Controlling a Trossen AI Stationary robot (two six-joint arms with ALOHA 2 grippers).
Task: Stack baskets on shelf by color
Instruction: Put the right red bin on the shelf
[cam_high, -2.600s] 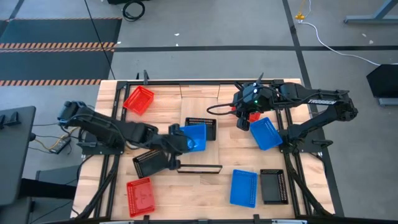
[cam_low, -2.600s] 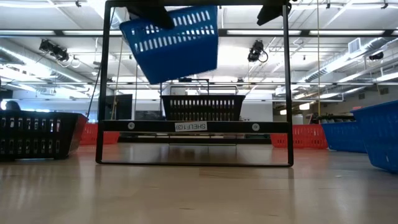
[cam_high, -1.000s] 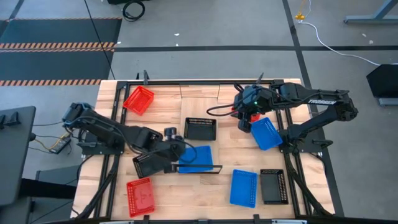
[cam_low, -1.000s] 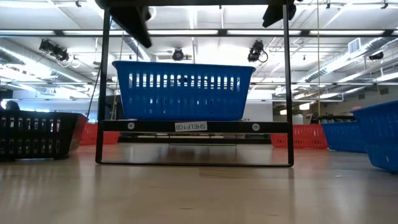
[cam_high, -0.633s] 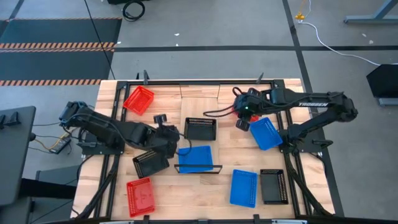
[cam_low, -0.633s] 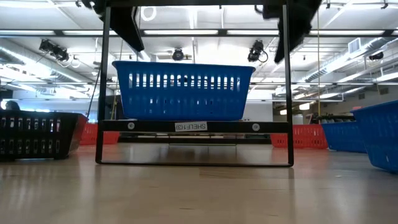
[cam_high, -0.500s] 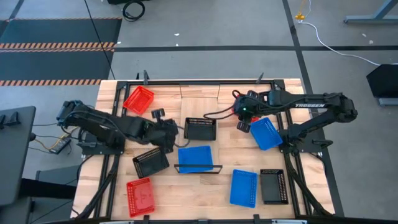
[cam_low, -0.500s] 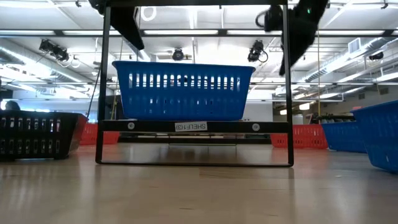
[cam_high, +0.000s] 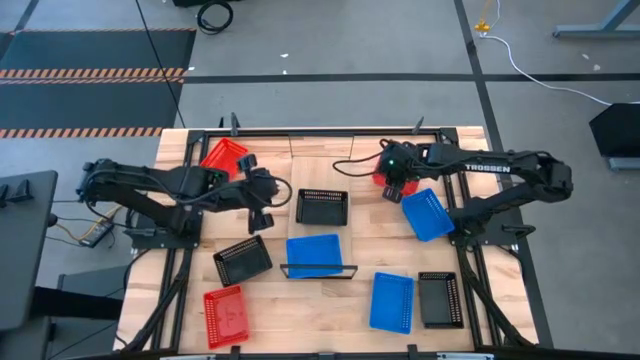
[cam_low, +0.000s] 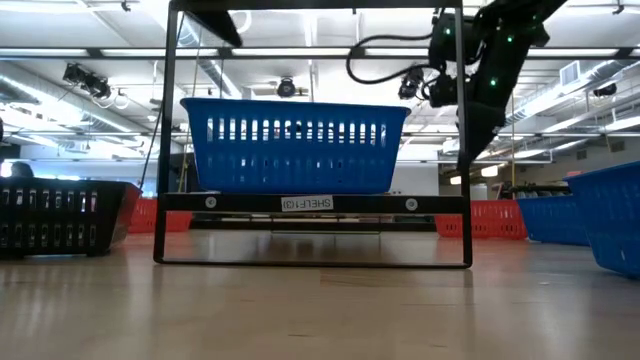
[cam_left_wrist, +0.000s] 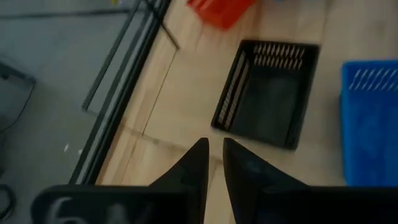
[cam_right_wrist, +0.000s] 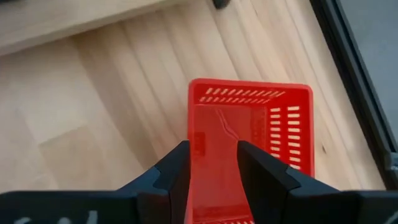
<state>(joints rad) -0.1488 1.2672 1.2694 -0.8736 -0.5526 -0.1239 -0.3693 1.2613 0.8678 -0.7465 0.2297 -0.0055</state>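
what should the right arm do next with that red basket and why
Probably lower the right gripper and close on the red basket: its open fingers already straddle one wall of it. The shelf holds only one black and one blue basket so far, and the left gripper has backed off empty.

A workshop hall with a grey concrete floor (cam_high: 330, 100) under a bright strip-lit ceiling (cam_low: 300, 70).

The planked wooden bench (cam_high: 320, 310) stands on that floor, which is crossed by dark seams. Black mats edged in orange-and-black hazard stripes (cam_high: 90, 72) lie at one side, and a white cable (cam_high: 540, 75) trails at the other. A coiled black cable (cam_high: 213, 14) sits near the far edge. Ceiling-mounted fixtures (cam_low: 82, 80) hang among the lights.
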